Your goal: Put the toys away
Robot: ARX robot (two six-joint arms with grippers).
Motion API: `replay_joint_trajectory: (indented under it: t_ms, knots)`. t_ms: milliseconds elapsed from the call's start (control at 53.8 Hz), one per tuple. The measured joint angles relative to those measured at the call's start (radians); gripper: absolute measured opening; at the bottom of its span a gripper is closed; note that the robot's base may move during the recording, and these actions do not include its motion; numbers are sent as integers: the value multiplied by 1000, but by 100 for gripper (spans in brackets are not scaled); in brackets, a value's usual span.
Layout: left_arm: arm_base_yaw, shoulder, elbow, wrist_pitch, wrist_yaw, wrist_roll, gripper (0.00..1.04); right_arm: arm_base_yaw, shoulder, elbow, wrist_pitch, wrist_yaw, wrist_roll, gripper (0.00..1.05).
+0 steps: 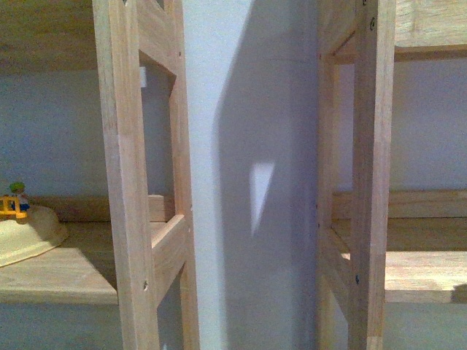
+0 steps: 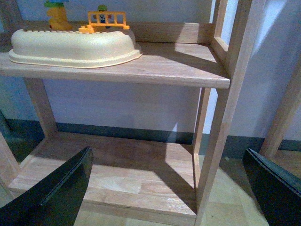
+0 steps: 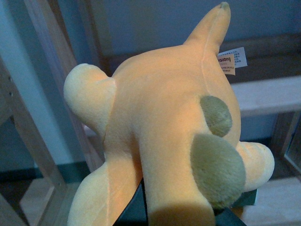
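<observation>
At the right wrist, the plush toy (image 3: 164, 136) fills nearly the whole view: orange-yellow, soft, with greenish-brown patches and a white tag near its tapered end. The right gripper (image 3: 141, 209) shows only as a dark sliver under the toy's body and appears clamped on it, carrying it off any surface. Behind the toy stand wooden shelf posts and a pale shelf board, so it has not yet been set down. The left gripper (image 2: 169, 188) hangs with its dark fingers (image 2: 56, 188) spread wide and nothing between them, facing a wooden shelf unit (image 2: 178, 66). On that unit's upper board sits a cream basin (image 2: 70, 47) with small coloured toy figures (image 2: 106, 21) on top of it. Judging by this, the task is partway along: the plush is in hand but still awaits a shelf.
</observation>
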Motion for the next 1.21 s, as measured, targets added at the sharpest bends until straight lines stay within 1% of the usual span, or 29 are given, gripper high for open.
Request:
replay_joint_trajectory:
  t_ms: [149,260,409,539,594,650,743,799,873,984,1077,1207]
  knots:
    - [0,0,0,0,0,0,98,82,93,140,62,96,-89,7]
    - [0,0,0,0,0,0,98,137,156,234,116,143,-155,7]
    - [0,0,0,0,0,0,98,176,236,355,199,159,-253,7]
    - [0,0,0,0,0,0,98,170,284,440,233,138,-316,7]
    - [0,0,0,0,0,0,98,152,304,480,237,113,-335,7]
    - [0,0,0,0,0,0,98,98,334,541,225,54,-338,7]
    - [0,0,0,0,0,0,98,24,357,596,194,-14,-328,7]
    - [0,0,0,0,0,0,98,-64,378,649,149,-80,-292,7]
    - [0,0,0,0,0,0,98,-155,399,700,108,-146,-248,7]
    - [0,0,0,0,0,0,98,-251,446,763,94,-207,-204,7]
    - [0,0,0,0,0,0,98,-288,558,862,130,-212,-184,7]
    - [0,0,0,0,0,0,98,-290,691,961,151,-216,-169,7]
